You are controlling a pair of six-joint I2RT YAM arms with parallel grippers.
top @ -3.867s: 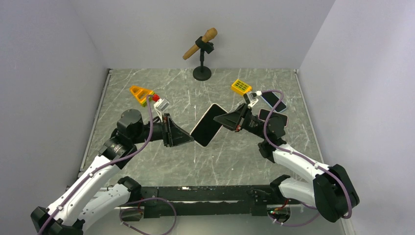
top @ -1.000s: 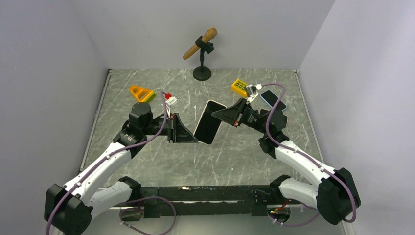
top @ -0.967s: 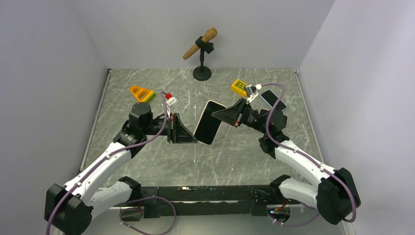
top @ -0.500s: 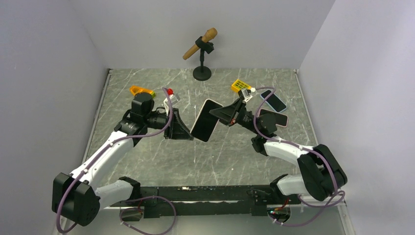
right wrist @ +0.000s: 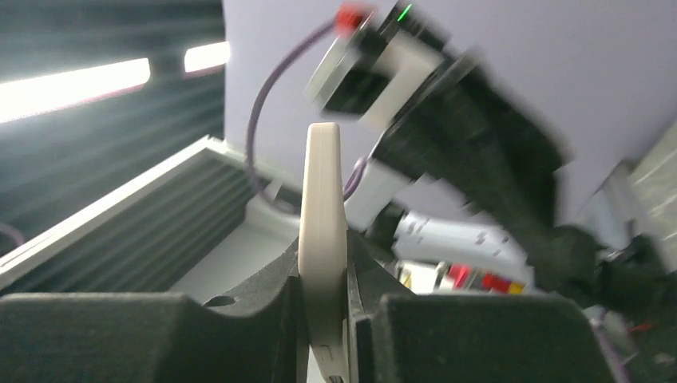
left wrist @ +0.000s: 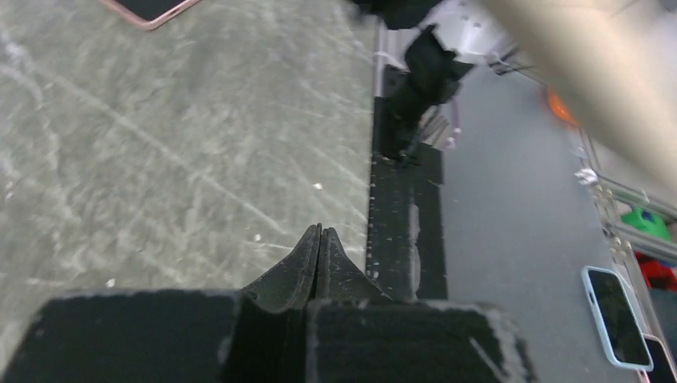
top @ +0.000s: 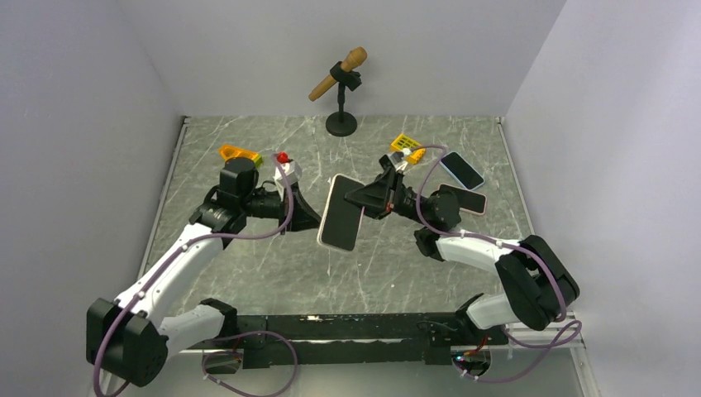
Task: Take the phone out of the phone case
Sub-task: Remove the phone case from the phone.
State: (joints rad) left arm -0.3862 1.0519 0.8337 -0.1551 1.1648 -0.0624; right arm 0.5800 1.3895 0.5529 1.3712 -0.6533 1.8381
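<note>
The phone in its pale cream case [top: 340, 219] hangs in the air above the middle of the table, its dark screen toward the top camera. My right gripper [top: 354, 201] is shut on its upper right edge. In the right wrist view the cased phone [right wrist: 322, 183] stands edge-on between the shut fingers of my right gripper [right wrist: 323, 259]. My left gripper [top: 317, 222] is shut, its tips right beside the phone's left edge. In the left wrist view my left gripper [left wrist: 319, 233] has its jaws pressed together with nothing between them.
A microphone on a black stand [top: 341, 83] stands at the back. An orange triangle piece [top: 238, 154] lies back left, and a yellow block [top: 403, 143] back right. Two more phones [top: 461, 170] [top: 464, 199] lie on the table at the right.
The phone still has its dark screen facing the camera, and has shifted slightly left. Both grippers have moved with it; the left one has rotated.
</note>
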